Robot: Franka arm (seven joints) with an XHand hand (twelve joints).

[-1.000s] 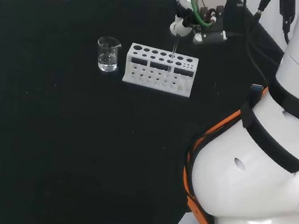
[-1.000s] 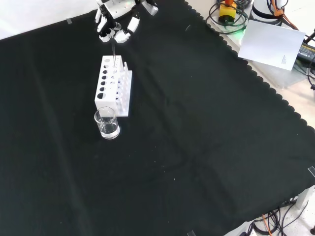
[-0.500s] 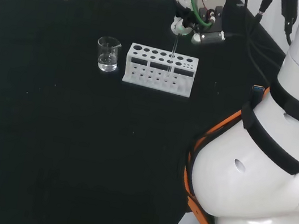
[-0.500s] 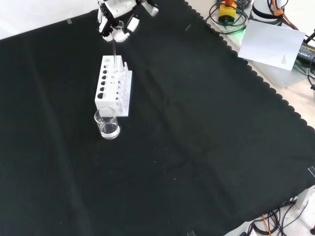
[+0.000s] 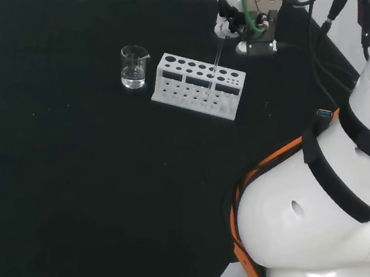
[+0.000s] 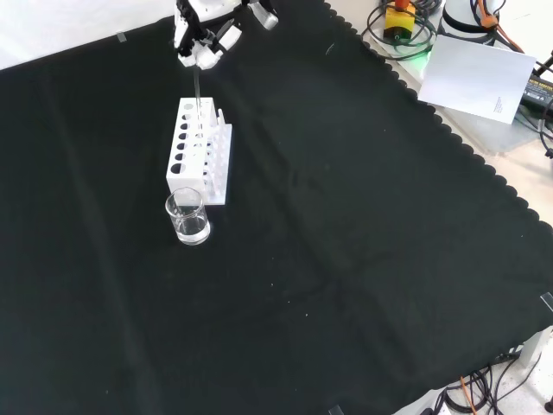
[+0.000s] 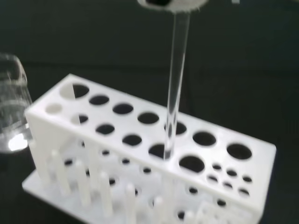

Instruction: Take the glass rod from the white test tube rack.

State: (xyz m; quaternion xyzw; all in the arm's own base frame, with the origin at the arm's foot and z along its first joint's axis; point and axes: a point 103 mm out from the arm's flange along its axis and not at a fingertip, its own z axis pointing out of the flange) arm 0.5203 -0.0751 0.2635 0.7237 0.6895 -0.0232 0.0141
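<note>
The hand (image 6: 200, 47) pinches the top of the glass rod (image 7: 173, 88) and holds it upright, likely so it slides straight out; its lower end sits in a hole of the white rack (image 5: 198, 86), beside a beaker (image 5: 133, 67).
</note>
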